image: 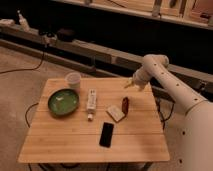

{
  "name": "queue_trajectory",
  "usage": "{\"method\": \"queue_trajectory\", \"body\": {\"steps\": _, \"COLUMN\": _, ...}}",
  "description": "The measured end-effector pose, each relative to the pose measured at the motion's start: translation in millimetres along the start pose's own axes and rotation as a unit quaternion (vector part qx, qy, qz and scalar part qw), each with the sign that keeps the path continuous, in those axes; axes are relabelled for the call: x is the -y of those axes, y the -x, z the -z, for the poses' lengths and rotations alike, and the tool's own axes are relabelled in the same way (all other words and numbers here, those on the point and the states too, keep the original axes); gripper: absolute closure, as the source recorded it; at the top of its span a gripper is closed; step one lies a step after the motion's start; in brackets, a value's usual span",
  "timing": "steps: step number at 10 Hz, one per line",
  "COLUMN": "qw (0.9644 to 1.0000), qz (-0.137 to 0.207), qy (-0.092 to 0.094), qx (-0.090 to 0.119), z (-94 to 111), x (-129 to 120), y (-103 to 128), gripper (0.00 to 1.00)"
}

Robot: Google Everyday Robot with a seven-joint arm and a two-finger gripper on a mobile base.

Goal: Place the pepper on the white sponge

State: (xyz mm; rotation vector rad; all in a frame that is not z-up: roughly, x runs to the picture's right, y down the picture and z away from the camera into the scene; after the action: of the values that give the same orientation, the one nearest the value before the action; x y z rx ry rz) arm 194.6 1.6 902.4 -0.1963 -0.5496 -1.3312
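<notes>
The small dark red pepper point(125, 103) lies on the wooden table point(65, 137), right of centre. The cream-white sponge point(115, 113) lies flat just left of and below it, close beside or touching it. My gripper point(129, 84) hangs above the table's back right part, a short way above and behind the pepper, at the end of the white arm point(170, 85) that comes in from the right. It holds nothing that I can see.
A green bowl point(63, 101) sits at the table's left, a white cup point(73, 80) behind it. A long white tube-like bottle point(91, 102) lies in the middle. A flat black phone point(106, 134) lies near the front. A dark shelf runs behind the table.
</notes>
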Motion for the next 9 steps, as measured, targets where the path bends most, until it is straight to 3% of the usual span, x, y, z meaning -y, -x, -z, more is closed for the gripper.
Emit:
{"method": "queue_trajectory", "body": {"steps": 7, "qw": 1.0, "qz": 0.002, "qy": 0.002, "qx": -0.001, "z": 1.7, "x": 0.3, "y": -0.4, "gripper": 0.38}}
{"method": "queue_trajectory", "body": {"steps": 9, "qw": 0.9995, "qz": 0.026, "qy": 0.019, "qx": -0.005, "z": 5.4, "x": 3.1, "y": 3.8, "gripper": 0.38}}
